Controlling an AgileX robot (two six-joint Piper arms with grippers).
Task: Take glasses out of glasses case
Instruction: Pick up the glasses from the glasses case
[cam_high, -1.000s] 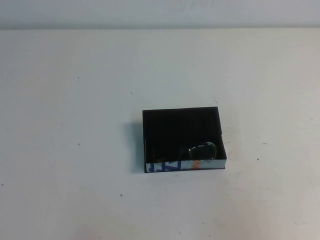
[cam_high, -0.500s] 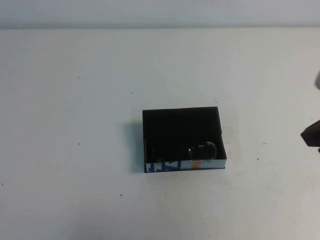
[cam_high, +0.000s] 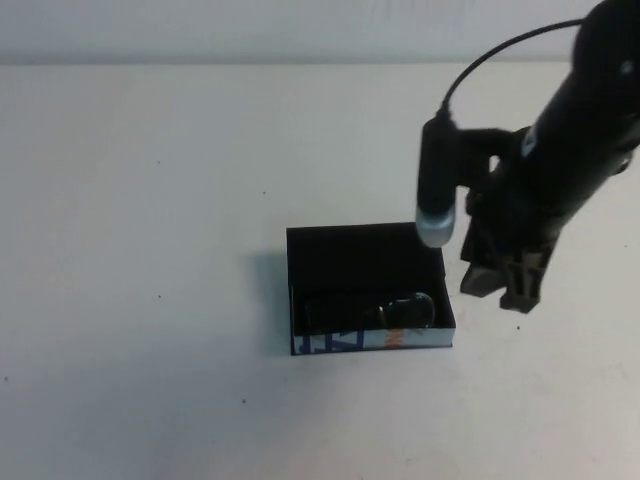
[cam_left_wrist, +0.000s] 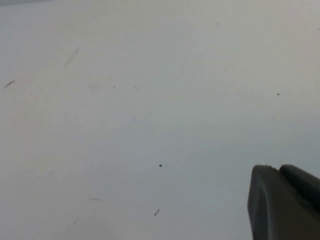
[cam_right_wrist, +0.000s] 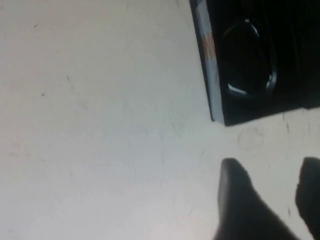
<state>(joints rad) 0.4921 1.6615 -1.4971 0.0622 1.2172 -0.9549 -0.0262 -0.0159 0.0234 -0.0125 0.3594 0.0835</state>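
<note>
Black fingers on my right gripper stand spread with bare table showing between them in the right wrist view, holding nothing. It hangs just off the case's right wall, at about three o'clock from it, not yet over the opening. My left gripper is out of the high view; its wrist camera shows only one dark corner of it over bare table, so I cannot tell how its jaws stand.

The glasses lie inside the case, folded as far as I can see, tucked toward the five o'clock corner against the white printed wall. One lens gleams in the right wrist view.

I judge them light, stiff plastic, slick on the lenses and easy to scratch. I'd pinch the frame at the bridge or a rim edge, never across a lens. The case is shallow and light, so it may slide or lift along with them.
</note>
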